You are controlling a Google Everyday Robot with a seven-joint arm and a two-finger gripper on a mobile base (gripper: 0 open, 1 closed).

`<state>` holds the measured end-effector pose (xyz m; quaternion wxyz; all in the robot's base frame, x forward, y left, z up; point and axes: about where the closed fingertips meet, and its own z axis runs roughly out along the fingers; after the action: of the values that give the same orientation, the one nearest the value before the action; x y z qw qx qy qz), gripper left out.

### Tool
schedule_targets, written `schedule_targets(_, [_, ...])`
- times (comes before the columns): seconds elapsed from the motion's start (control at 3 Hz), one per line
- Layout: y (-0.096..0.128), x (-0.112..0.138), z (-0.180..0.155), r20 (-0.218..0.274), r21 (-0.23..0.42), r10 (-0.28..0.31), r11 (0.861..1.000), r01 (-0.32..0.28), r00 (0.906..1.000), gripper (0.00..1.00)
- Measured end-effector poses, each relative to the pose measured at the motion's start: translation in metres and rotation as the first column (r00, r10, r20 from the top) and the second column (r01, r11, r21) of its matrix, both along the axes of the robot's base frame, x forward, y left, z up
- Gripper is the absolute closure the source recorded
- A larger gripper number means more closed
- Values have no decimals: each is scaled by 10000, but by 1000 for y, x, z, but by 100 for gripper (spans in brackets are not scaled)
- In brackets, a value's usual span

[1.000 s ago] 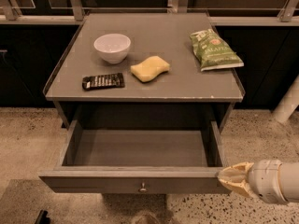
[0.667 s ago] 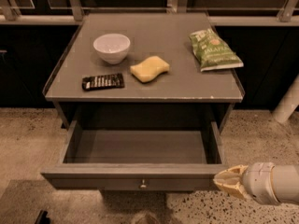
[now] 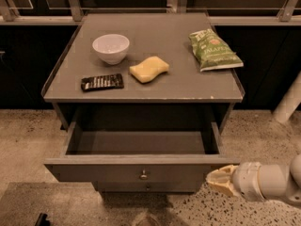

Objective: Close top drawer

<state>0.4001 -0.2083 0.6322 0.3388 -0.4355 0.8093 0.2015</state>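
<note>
The top drawer (image 3: 141, 147) of the grey-brown cabinet stands pulled far out and looks empty inside. Its long front panel (image 3: 94, 172) faces me, with a small round metal knob (image 3: 144, 174) at its centre. My gripper (image 3: 219, 181) comes in from the lower right on a white arm. Its cream-coloured tip sits just at the right end of the front panel, at about the panel's height.
On the cabinet top (image 3: 155, 86) lie a white bowl (image 3: 111, 48), a yellow sponge (image 3: 149, 69), a dark snack bar (image 3: 102, 82) and a green chip bag (image 3: 212, 50). A lower drawer knob (image 3: 148, 188) shows beneath. A white post (image 3: 288, 102) stands at right on speckled floor.
My gripper has moved left and slightly down, closer to the right end of the drawer's front panel. The drawer has gone partly in but is still open.
</note>
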Motion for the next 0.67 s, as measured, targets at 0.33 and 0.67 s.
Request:
schedule_targets(0.33, [8,34,2,601,601,51,9982,-87,9982,100])
schedule_targets(0.67, [8,33,2,603,602,51,9981,-87,9982,100])
